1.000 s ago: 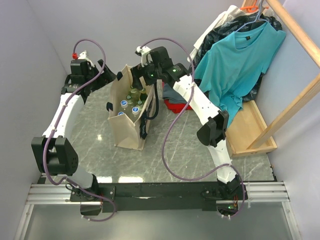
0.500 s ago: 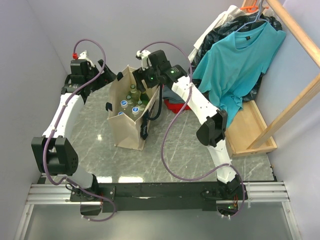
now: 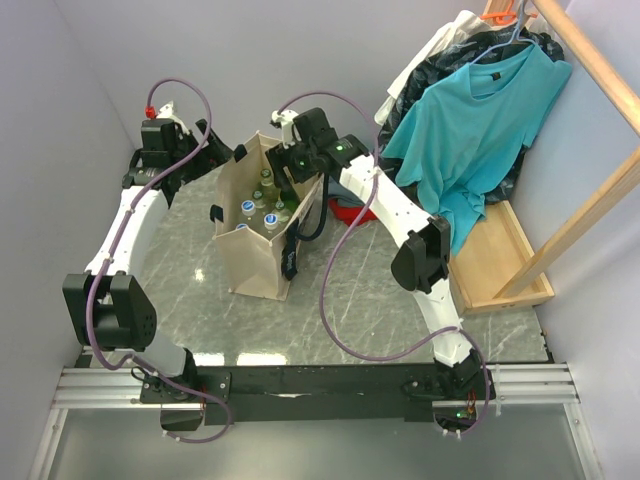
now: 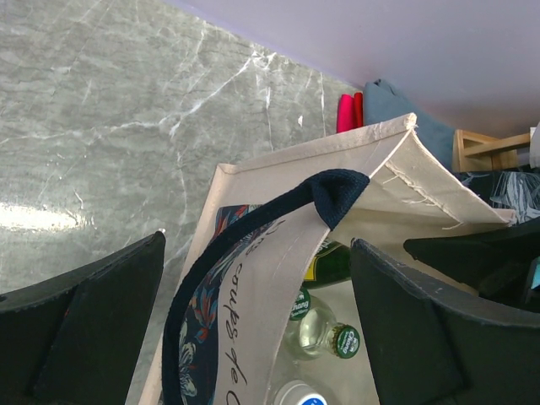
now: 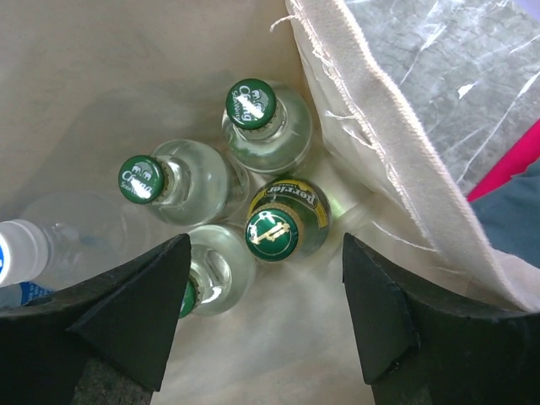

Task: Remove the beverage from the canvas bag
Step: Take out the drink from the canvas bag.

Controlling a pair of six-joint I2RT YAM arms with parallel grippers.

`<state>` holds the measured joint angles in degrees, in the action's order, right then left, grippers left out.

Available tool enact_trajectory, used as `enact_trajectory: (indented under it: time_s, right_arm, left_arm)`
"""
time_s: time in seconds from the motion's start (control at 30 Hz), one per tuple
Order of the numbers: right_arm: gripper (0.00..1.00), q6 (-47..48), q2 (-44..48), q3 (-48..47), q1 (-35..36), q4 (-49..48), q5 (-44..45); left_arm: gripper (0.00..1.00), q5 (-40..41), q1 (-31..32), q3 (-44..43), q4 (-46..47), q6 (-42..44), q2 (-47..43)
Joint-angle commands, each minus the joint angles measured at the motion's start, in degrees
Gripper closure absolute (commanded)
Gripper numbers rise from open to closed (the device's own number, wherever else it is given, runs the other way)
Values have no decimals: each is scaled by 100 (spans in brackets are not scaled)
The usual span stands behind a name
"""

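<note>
Canvas bag (image 3: 255, 250): right gripper (image 5: 264, 253) deeper inside, jaws apart yet narrowing round Perrier bottle (image 5: 278, 224); left gripper (image 4: 257, 245) spread; grasp imminent.

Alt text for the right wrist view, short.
The open right gripper hangs over a green-capped Perrier bottle inside the canvas bag, with three clear green-capped bottles beside it. A blue-capped bottle shows at the left edge.
</note>
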<state>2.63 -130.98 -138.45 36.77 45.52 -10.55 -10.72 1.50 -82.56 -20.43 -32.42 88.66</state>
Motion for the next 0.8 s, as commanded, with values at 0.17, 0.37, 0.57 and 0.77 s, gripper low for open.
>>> enact_trajectory:
  time_s: [0.17, 0.37, 0.57, 0.77]
  right_arm:
    - [31, -44, -147, -226, -4, 115, 18]
    - [31, -79, -112, -58, -4, -113, -9]
    - [32, -149, -297, -191, -4, -96, -114]
    - [34, -175, -358, -173, -4, -175, -141]
  left_arm:
    - [4, -158, 8, 4, 118, -71, -16]
    - [4, -106, 8, 30, 127, -54, -60]
    - [4, -97, 17, 12, 118, -71, -42]
    - [4, -70, 17, 21, 109, -54, -69]
